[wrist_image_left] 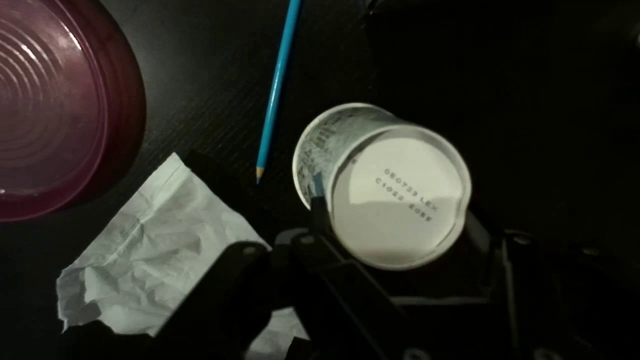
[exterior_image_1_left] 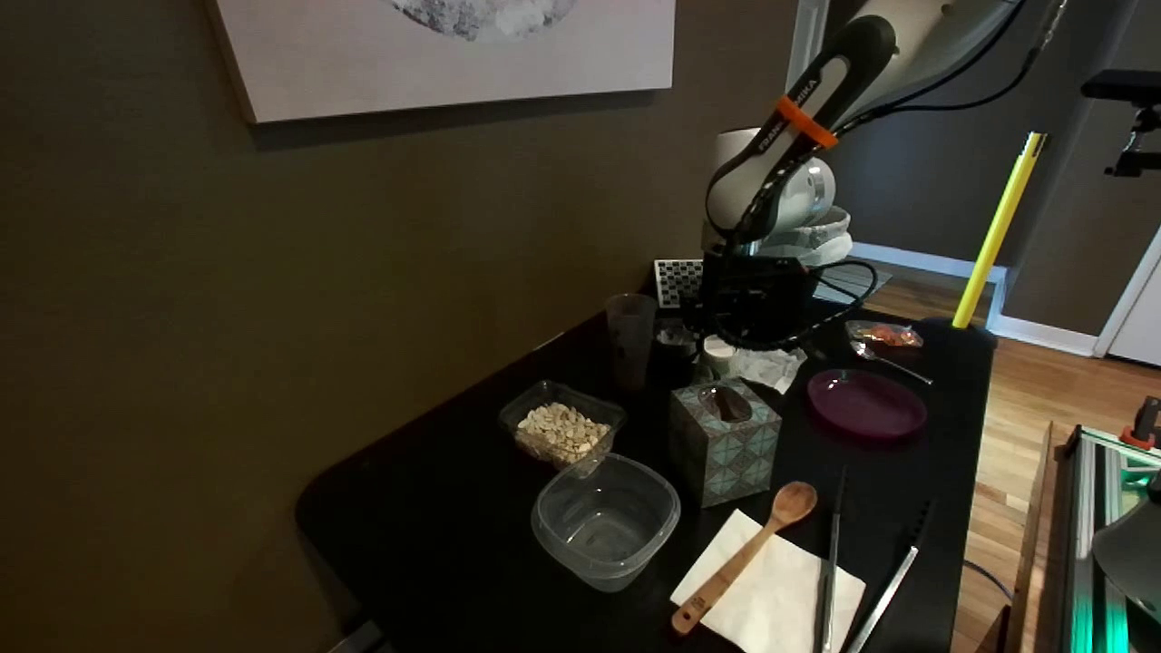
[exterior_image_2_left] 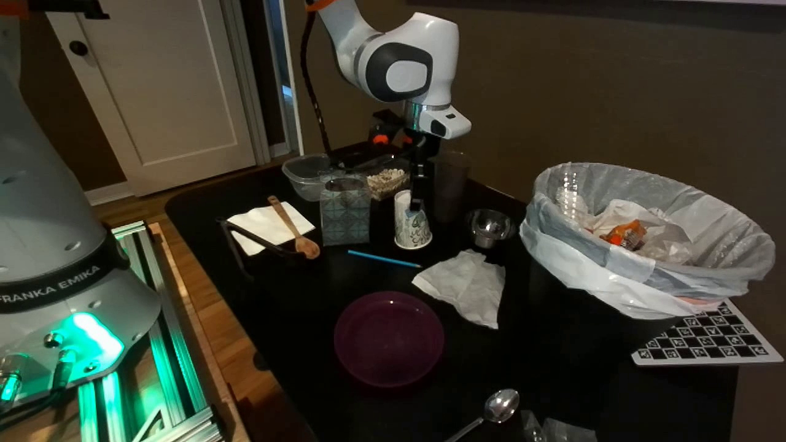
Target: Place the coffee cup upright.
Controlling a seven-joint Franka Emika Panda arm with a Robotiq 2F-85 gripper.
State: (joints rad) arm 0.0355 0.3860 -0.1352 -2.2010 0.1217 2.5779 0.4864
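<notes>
The arm (exterior_image_2_left: pixel 430 49) is smooth white with rounded joints and a dark inset (exterior_image_2_left: pixel 376 77) framing a pale oval; an orange band (exterior_image_1_left: pixel 805 122) wraps a black strip lettered in white. The cable (exterior_image_2_left: pixel 312 89) looks dark and braided. The base (exterior_image_2_left: pixel 37 227) has round recesses (exterior_image_2_left: pixel 72 246), a black FRANKA EMIKA collar (exterior_image_2_left: pixel 58 285) and a green-white light (exterior_image_2_left: pixel 98 334). The pincer (wrist_image_left: pixel 398 215) is black with small round screw heads (wrist_image_left: pixel 250 250).

The light is dim. A brown wall (exterior_image_1_left: pixel 435 272) runs along the black, round-cornered counter (exterior_image_1_left: pixel 435 526); on the wall hangs a white picture (exterior_image_1_left: pixel 453 68) with a grey, rounded shape, cut off at the top. Beyond the counter the floor (exterior_image_1_left: pixel 1043 390) is wood, edged with white baseboard (exterior_image_1_left: pixel 1043 336). In an exterior view a white, panelled door (exterior_image_2_left: pixel 172 98) with a dark knob (exterior_image_2_left: pixel 78 48) stands in a pale frame (exterior_image_2_left: pixel 241 73).
</notes>
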